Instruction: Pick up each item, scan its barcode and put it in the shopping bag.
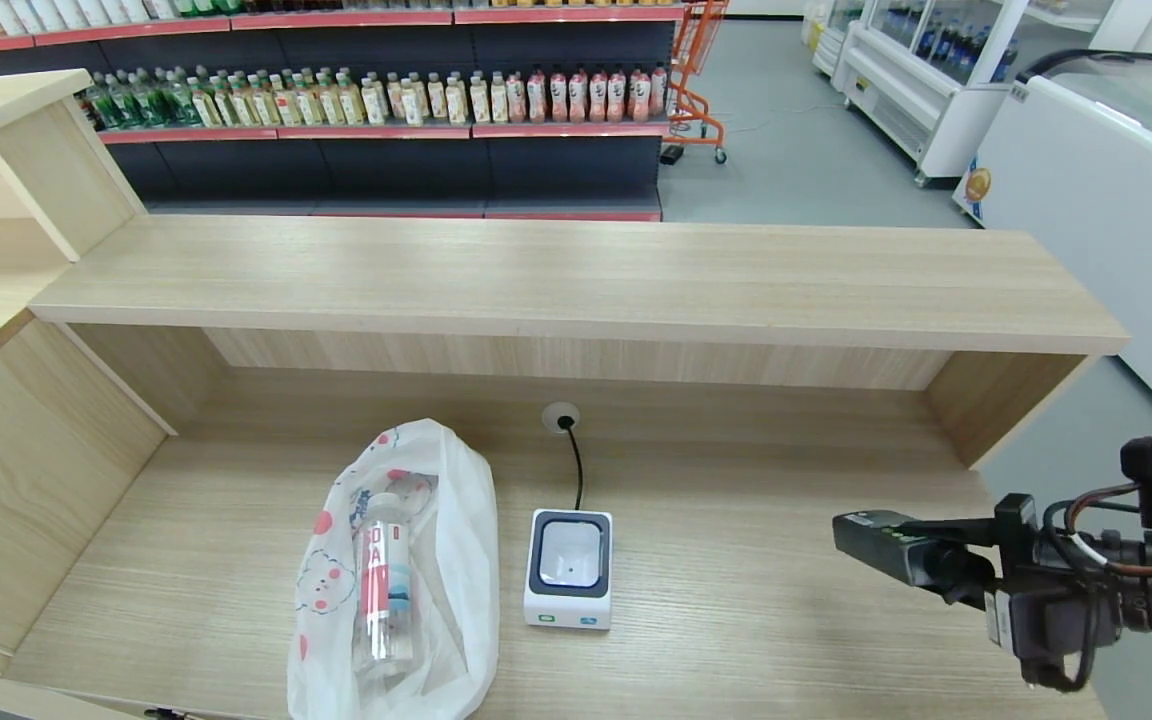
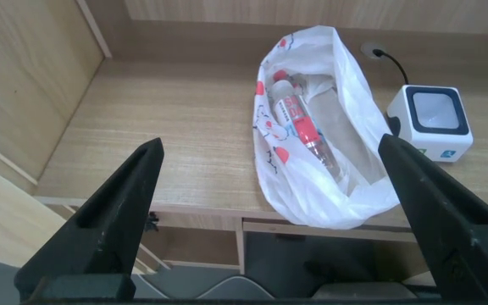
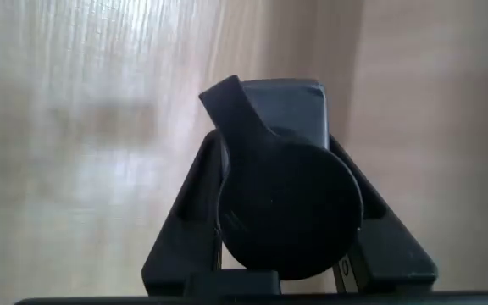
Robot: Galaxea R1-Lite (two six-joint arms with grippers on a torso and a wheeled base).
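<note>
A white shopping bag [image 1: 461, 520] with red and blue prints lies open on the lower wooden counter. Inside it lies a clear bottle [image 1: 383, 590] with a red and white label. Just right of the bag stands the white barcode scanner [image 1: 569, 565], window facing up. My right gripper [image 1: 861, 535] hangs over the counter's right end, shut on a dark item [image 3: 286, 212] with a rounded black body. My left gripper [image 2: 269, 212] is open wide above the counter's front edge, with the bag [image 2: 346, 195], bottle [image 2: 299, 123] and scanner [image 2: 430, 123] beyond it.
A raised wooden shelf [image 1: 576, 280] runs across the back of the counter, with side walls at both ends. The scanner's black cable [image 1: 576, 465] leads to a grommet. Store shelves of drink bottles [image 1: 386, 95], an orange cart [image 1: 696, 70] and white freezers [image 1: 1086, 170] stand beyond.
</note>
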